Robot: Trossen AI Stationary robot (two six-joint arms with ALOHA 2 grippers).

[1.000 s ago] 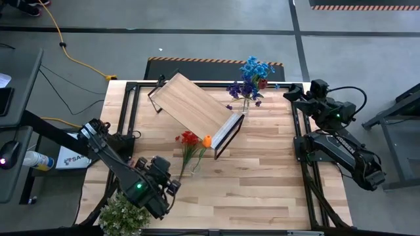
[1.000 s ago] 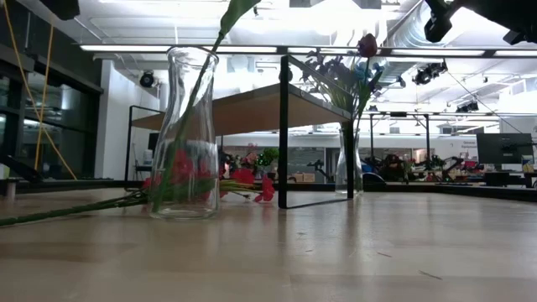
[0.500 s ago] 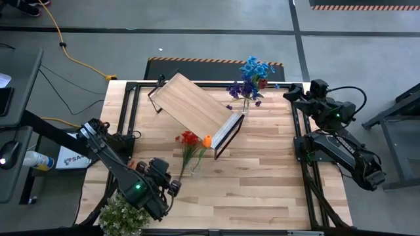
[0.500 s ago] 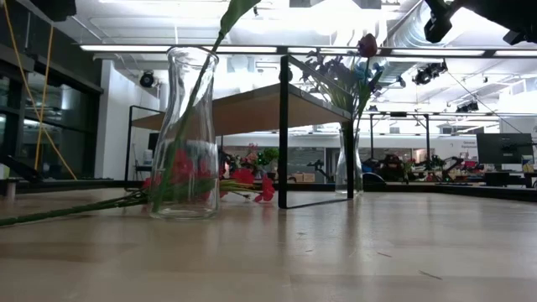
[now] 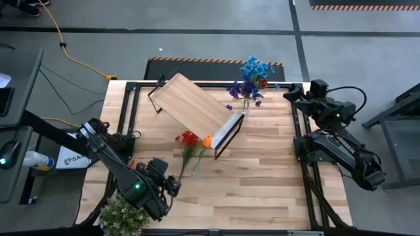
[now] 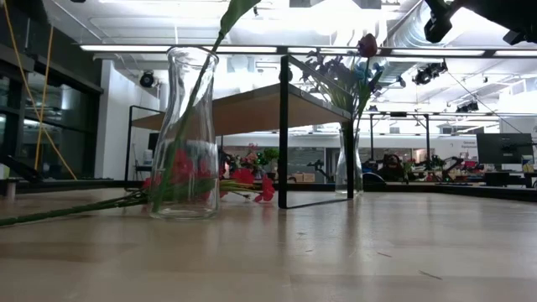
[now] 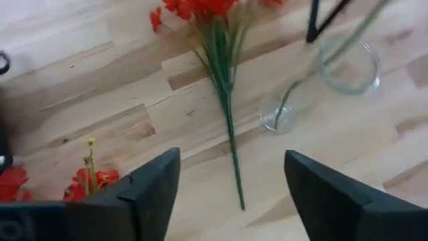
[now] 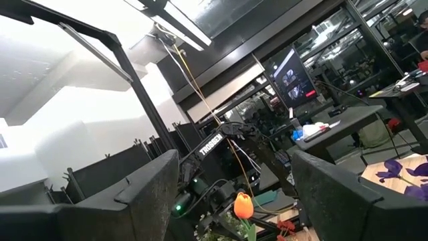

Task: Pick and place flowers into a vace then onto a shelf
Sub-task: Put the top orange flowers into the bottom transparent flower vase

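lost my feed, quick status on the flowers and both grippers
Left gripper open, empty, over the red flowers lying flat beside the near glass vase. Right gripper open, parked at table edge. Shelf bare. Nothing blocking.

Black jointed arms, green indicator lights, dark claw fingers.

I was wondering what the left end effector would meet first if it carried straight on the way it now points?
Probably the red flower stem lying flat on the tabletop. The left end effector, fingers open and empty, points down at it, with the clear glass vase just beyond. Depth is hard to judge, so this is tentative.
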